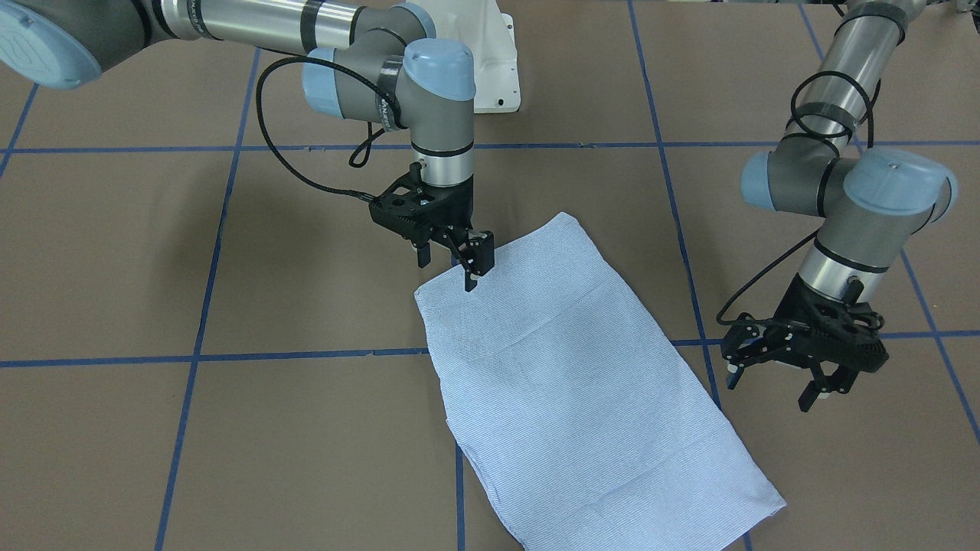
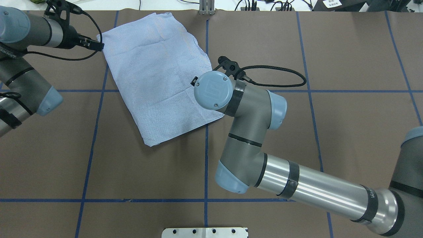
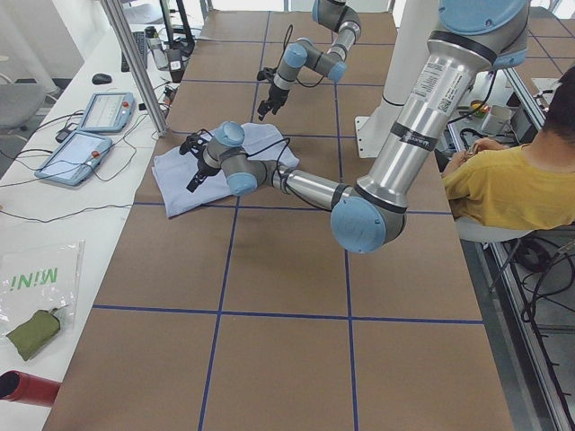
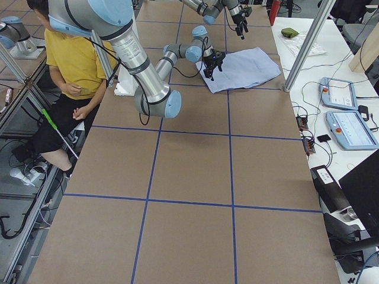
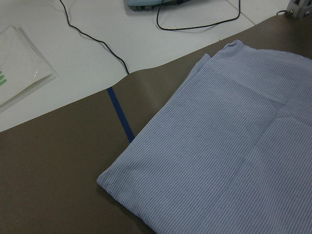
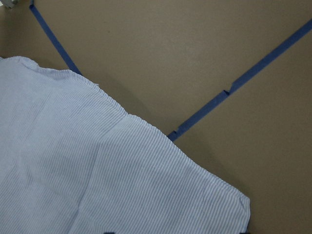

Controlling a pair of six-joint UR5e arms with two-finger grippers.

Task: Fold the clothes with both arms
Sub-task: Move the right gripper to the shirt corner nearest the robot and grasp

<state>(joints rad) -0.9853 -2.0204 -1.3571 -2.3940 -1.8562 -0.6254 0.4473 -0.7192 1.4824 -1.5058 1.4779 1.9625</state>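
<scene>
So the shirt is lying flat on the brown table, folded down to a long rectangle. It sits crooked across the blue tape lines, out toward the far side from the robot's base. The right gripper hangs over one short end near a corner, jaws spread wide with nothing between them. Both fingertips are still well above the cloth. The left gripper is off the fabric, just beside the long edge, also wide open and empty.

My guess on handling: thin cotton, weighs next to nothing, totally floppy, and the stacked layers will slide on each other. So I'd pinch right at the two corners of a short end, through every layer, one arm per corner. Lift both together, or the middle sags and the fold comes apart
</scene>
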